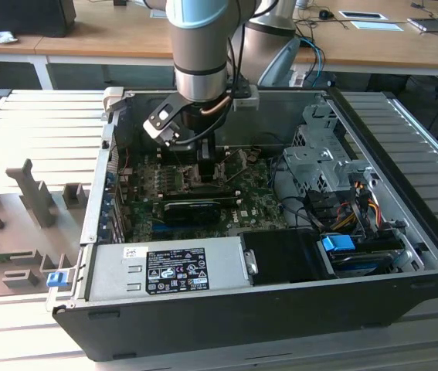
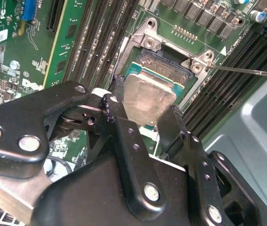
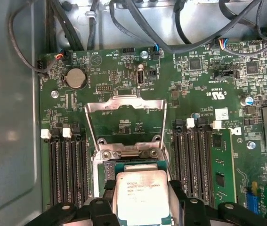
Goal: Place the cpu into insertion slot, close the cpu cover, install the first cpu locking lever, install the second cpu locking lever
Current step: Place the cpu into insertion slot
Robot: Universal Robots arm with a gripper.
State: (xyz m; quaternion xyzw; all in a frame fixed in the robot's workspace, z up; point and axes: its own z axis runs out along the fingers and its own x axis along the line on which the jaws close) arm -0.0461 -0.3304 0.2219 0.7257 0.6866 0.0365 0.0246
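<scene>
Green motherboard behind; fingers clamp the silver-topped cpu over the insertion slot.

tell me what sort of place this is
Probably a robotics lab or test workshop: an open computer case sits on a slatted metal table, a robot arm reaches into it with its claw gripping the cpu at the insertion slot, and wooden desks with cables stand behind.

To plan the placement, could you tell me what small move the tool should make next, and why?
Probably ease straight down: the tool grips the cpu over the insertion slot, whose far contacts show uncovered, and the cpu cover stands open.
</scene>
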